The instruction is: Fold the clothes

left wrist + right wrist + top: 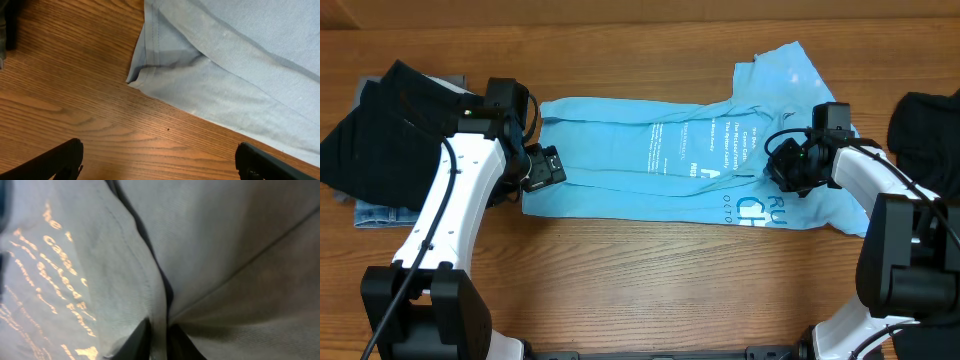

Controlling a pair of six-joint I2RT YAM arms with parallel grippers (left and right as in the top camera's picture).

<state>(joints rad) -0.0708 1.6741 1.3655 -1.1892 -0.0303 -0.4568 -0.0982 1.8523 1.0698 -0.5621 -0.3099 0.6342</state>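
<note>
T-shirt (620,160) is pinched by the right gripper (160,330), while the left gripper (160,155) hangs spread wide near its hem.

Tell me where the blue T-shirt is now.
Overhead, the T-shirt lies spread across the middle of the table, its left edge beside the open left gripper, its right part pinched by the right gripper.

Left arm (445,200), right arm (865,175): white shells, black joints, thin black cables; left pincer (160,165) matte black.
</note>
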